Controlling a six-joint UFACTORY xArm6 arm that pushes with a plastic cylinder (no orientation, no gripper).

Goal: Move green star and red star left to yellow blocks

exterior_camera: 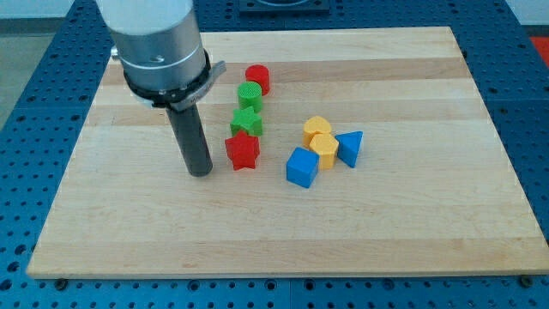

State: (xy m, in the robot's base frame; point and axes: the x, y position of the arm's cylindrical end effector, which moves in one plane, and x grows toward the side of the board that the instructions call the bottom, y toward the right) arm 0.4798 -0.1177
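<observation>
The red star (pixel 243 152) lies near the board's middle, with the green star (pixel 246 122) touching it just above. Two yellow blocks sit to their right: a rounded yellow one (pixel 316 129) and a yellow hexagon (pixel 323 148) below it. My tip (pixel 200 171) rests on the board just left of the red star, a small gap apart from it. The stars lie left of the yellow blocks, a block's width away.
A green cylinder (pixel 250 95) and a red cylinder (pixel 257 79) continue the column above the green star. A blue cube (pixel 302 167) and a blue triangle (pixel 350 148) touch the yellow hexagon. The wooden board (pixel 429 232) has blue perforated table around it.
</observation>
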